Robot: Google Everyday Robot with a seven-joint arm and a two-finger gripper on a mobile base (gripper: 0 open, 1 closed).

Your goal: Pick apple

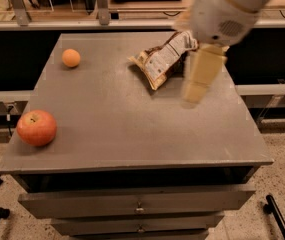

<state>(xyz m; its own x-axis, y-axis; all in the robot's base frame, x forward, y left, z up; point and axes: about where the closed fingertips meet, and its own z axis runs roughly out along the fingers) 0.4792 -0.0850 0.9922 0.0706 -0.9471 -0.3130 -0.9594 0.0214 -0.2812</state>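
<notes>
The apple (36, 127) is round, red-orange with yellowish patches and a stem dimple on top. It sits at the front left corner of the grey cabinet top (127, 119). My gripper (200, 79) hangs over the right half of the top, just right of a snack bag, far to the right of the apple. The white arm comes down to it from the upper right.
A small plain orange fruit (71, 58) lies at the back left of the top. A crumpled snack bag (162, 59) lies at the back middle, partly behind my arm. Drawers (139, 201) run below the front edge. A rail and shelves stand behind the cabinet.
</notes>
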